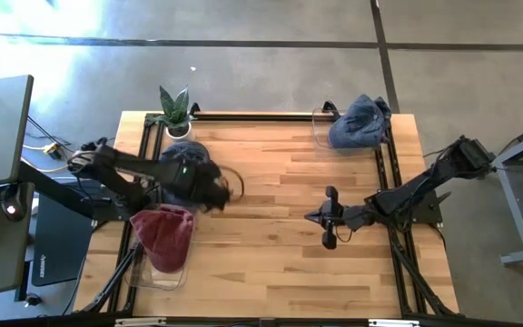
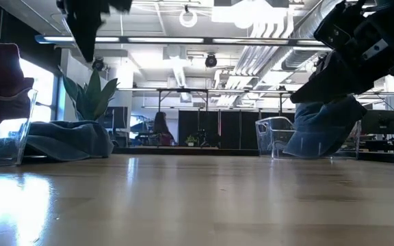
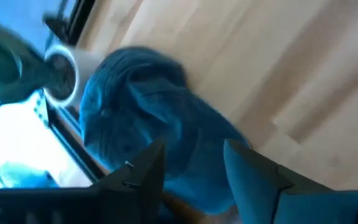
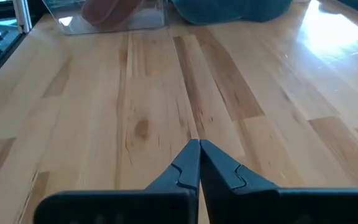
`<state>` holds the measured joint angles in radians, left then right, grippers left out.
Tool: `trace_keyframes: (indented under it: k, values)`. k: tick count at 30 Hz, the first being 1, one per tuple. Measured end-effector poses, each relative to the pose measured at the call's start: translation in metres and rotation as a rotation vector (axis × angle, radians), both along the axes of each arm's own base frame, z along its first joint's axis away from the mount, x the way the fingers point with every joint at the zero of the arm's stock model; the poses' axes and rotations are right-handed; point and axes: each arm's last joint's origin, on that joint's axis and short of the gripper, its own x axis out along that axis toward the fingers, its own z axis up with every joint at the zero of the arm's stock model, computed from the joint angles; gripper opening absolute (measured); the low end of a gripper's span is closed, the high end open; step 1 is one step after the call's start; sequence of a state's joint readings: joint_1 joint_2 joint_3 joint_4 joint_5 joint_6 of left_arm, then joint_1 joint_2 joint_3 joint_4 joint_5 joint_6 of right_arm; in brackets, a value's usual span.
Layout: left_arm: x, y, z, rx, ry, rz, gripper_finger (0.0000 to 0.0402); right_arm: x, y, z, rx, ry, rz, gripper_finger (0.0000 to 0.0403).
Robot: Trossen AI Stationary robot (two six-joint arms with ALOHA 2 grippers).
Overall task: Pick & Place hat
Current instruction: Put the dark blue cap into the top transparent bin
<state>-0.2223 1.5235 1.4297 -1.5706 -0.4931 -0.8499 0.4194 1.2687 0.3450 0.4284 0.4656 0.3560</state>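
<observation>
A blue knit hat lies flat on the table by the potted plant; it also shows in the left wrist view and the low view. My left gripper hovers above it, open, with its fingers well clear of the cloth. In the low view the left gripper is high over the table. My right gripper waits shut over the middle-right of the table, its shut fingertips above bare wood.
A dark red hat sits in a clear bin at the near left. Another blue hat fills a clear bin at the far right corner. A potted plant in a white pot stands just beyond the hat. Black rails frame the table.
</observation>
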Motion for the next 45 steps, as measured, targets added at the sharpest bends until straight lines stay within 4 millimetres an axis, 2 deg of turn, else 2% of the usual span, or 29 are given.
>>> trace_keyframes:
  k: [2,6,11,15,18,23,27,30,34,39,42,45]
  values:
    - [0.000,0.020,-0.008,-0.022,0.005,0.075,0.0144,0.000,0.000,0.001,-0.005,-0.010,0.005,0.0002]
    - [-0.007,0.057,-0.038,-0.079,0.124,0.192,0.0103,0.001,0.000,0.002,-0.007,-0.014,0.007,0.0005]
    - [-0.025,0.089,-0.081,-0.095,0.233,0.311,0.0044,0.001,0.000,0.002,-0.006,-0.013,0.009,0.0008]
    - [-0.032,0.102,-0.113,-0.148,0.223,0.311,0.0006,0.000,0.000,0.001,-0.007,-0.012,0.010,0.0002]
    - [-0.032,0.106,-0.130,-0.190,0.168,0.273,0.0008,0.001,0.000,0.002,-0.006,-0.013,0.010,0.0003]
    - [-0.008,0.108,-0.145,-0.324,-0.117,0.119,0.0004,0.001,0.000,0.002,-0.005,-0.016,0.010,0.0008]
    - [0.024,0.096,-0.136,-0.501,-0.434,-0.069,0.0001,0.001,0.000,0.002,-0.015,-0.018,0.001,0.0008]
    - [0.044,0.078,-0.117,-0.567,-0.558,-0.235,0.0000,0.001,0.000,0.002,-0.020,-0.020,-0.005,0.0003]
    - [0.058,0.055,-0.092,-0.537,-0.567,-0.346,0.0000,0.001,0.000,0.002,-0.020,-0.020,-0.006,0.0003]
    - [0.061,0.019,-0.067,-0.422,-0.496,-0.400,0.0000,0.001,0.000,0.002,-0.018,-0.016,0.014,0.0014]
    - [0.059,-0.008,-0.060,-0.318,-0.490,-0.443,0.0000,0.001,-0.001,0.002,-0.069,-0.013,0.026,0.0029]
    - [0.054,-0.030,-0.063,-0.251,-0.492,-0.489,0.0000,0.006,-0.009,0.005,-0.046,-0.039,-0.024,0.0060]
